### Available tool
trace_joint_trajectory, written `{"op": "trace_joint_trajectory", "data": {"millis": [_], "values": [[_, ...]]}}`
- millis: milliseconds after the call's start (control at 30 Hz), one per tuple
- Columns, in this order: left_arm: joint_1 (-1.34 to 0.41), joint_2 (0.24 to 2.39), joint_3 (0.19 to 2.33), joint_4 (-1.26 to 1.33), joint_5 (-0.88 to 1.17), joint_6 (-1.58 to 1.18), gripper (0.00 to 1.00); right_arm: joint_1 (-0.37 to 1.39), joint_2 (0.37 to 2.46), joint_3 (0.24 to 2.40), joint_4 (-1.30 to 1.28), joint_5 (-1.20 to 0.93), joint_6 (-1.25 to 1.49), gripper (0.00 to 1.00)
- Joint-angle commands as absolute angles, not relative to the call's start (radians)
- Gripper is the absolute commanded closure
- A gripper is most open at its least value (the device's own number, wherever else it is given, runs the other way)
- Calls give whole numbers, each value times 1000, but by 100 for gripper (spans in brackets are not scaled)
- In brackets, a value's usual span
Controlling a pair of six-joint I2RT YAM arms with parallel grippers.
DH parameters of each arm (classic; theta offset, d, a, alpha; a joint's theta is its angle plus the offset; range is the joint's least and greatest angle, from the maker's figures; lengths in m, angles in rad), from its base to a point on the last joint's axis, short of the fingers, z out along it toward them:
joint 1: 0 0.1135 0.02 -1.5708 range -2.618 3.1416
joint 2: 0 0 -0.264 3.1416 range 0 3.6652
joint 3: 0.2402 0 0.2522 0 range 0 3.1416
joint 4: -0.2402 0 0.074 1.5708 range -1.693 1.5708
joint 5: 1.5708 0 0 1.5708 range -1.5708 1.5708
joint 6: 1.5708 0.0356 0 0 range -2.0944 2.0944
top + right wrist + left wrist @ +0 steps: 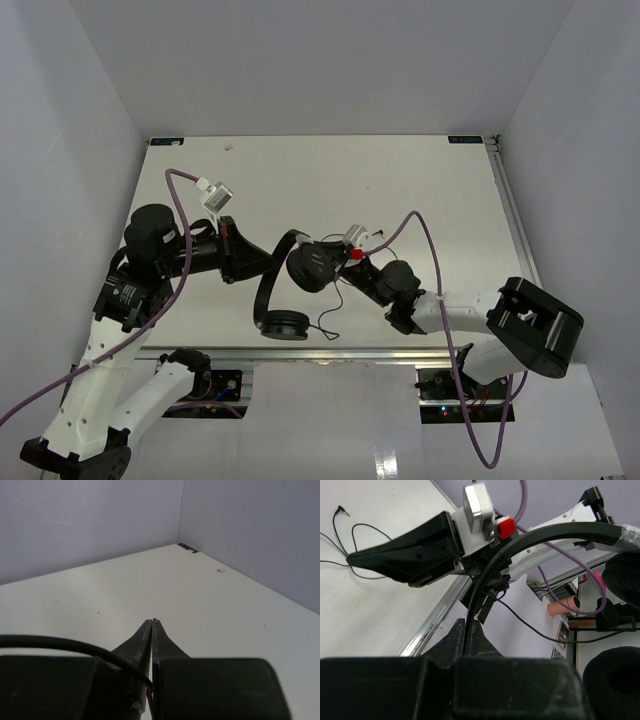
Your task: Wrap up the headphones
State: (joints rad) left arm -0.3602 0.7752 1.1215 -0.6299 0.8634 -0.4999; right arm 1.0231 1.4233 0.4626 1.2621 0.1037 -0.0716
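In the air over the middle of the table (400, 180), the headphones (314, 268) are held. The thin headband (560, 530) is clamped in the left fingers (482, 642); the right fingers (167, 647) are pinched shut on the cable (50, 642). The set is judged light, the headband springy but breakable, the cable limp and slippery: the band is best gripped, the cable fed under gentle tension.
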Motion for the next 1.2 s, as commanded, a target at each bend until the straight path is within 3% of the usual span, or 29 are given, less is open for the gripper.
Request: {"op": "trace_joint_trajectory", "data": {"millis": [0,567,900,1167], "values": [[-364,771,1056,-601,919,-446,100,970,1406,579,1176,62,-129,92],[-369,867,950,-590,840,-346,100,724,1486,1086,569,-29,-204,92],[-459,987,944,-453,913,-336,100,694,1602,1250,468,-45,-235,92],[-540,1088,972,-436,756,-283,100,667,1660,1310,425,-64,-243,92]]}}
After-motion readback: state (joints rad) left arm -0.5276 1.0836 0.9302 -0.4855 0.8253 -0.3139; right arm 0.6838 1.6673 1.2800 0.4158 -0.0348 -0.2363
